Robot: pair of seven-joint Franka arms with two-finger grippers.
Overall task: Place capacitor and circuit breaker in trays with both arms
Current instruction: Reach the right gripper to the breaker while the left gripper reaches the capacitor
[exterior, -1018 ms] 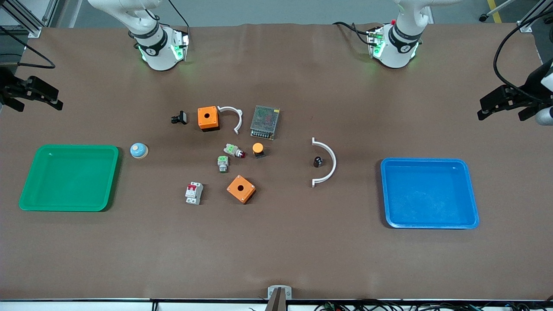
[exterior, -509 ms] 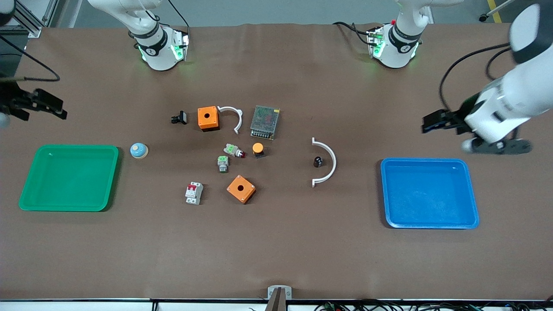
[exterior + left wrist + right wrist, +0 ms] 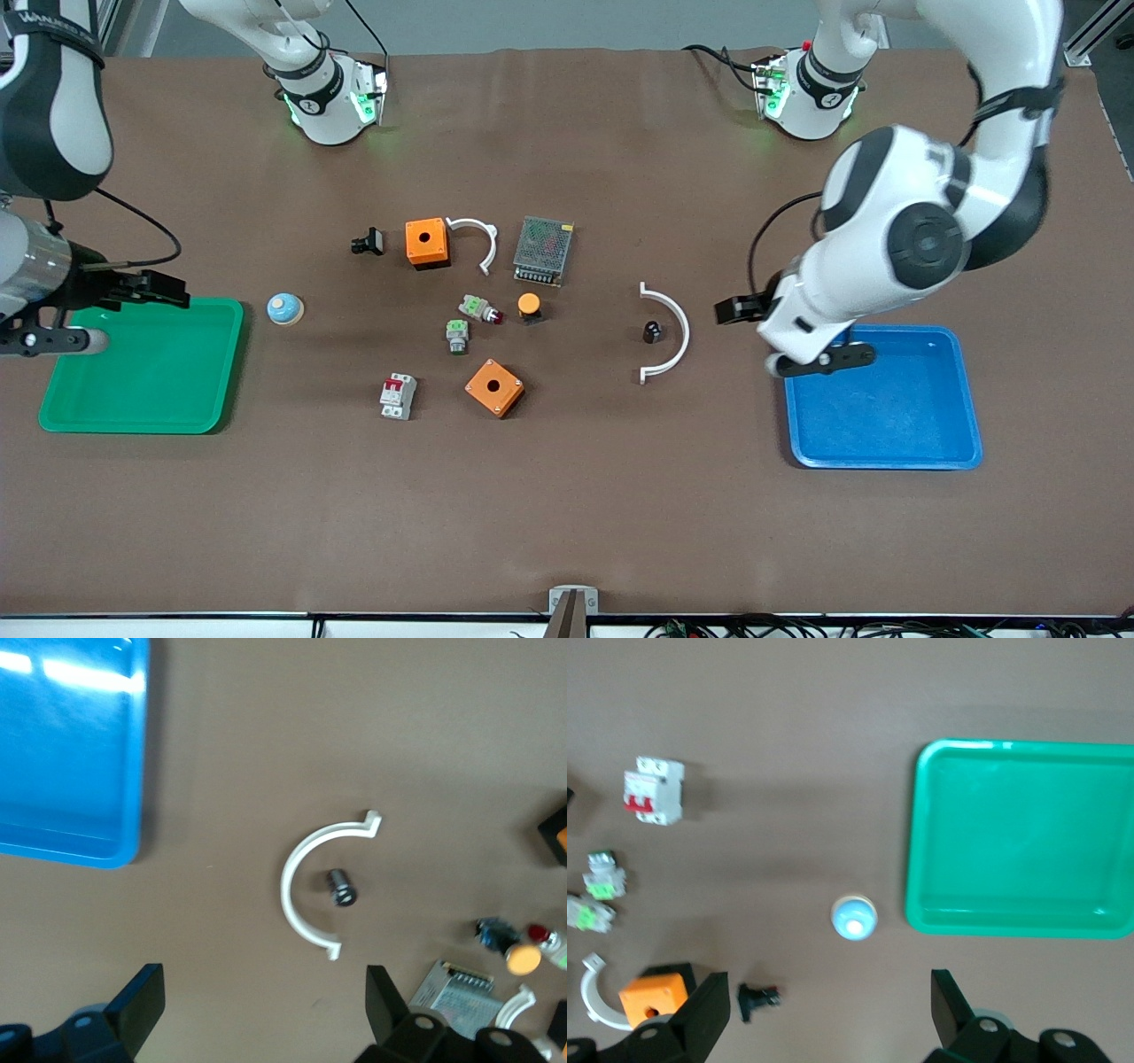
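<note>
- Capacitor (image 3: 652,332) sits inside the white arc (image 3: 671,332); I have the left pincer (image 3: 257,1014) above it, wide open, empty.
- My right pincer (image 3: 824,1014), spread and empty, hangs beside the green tray (image 3: 142,365), well apart from the breaker (image 3: 398,395).

Capacitor (image 3: 651,332): black
Circuit breaker (image 3: 398,395): white-grey (red levers)
Trays: green (image 3: 142,365), blue (image 3: 886,399)
Table (image 3: 567,514): brown
</note>
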